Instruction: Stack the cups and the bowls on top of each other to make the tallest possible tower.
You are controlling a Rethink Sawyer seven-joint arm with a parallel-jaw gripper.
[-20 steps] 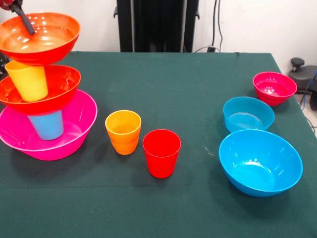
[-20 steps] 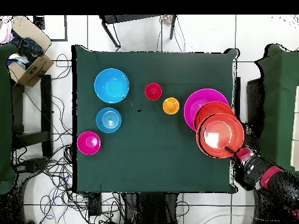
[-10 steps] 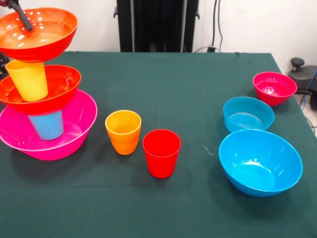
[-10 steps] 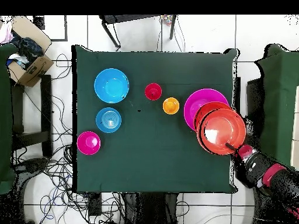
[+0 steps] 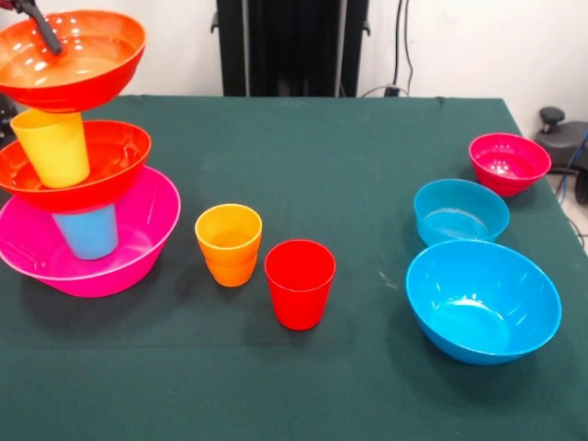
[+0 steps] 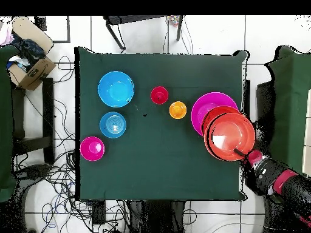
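At the table's left stands the tower: a large pink bowl [image 5: 138,239] holding a light blue cup [image 5: 87,231], an orange-red bowl [image 5: 115,156] on that, and a yellow cup [image 5: 53,147] inside it. A second orange-red bowl [image 5: 83,60] hangs right over the yellow cup. My gripper [image 5: 50,41] is shut on its far rim, one finger inside. Overhead, the gripper [image 6: 243,153] sits at that bowl's [image 6: 229,136] edge. Loose on the cloth are an orange cup [image 5: 228,243], a red cup [image 5: 299,283], a large blue bowl [image 5: 483,301], a small blue bowl [image 5: 460,211] and a magenta bowl [image 5: 509,163].
The green table [image 5: 349,156] has open cloth between the cups and the right-hand bowls. The tower stands close to the table's left edge. A cardboard box [image 6: 30,67] and cables lie on the floor beside the table.
The top orange-red bowl has risen a little and levelled out with the gripper on its rim. Everything else is unmoved.
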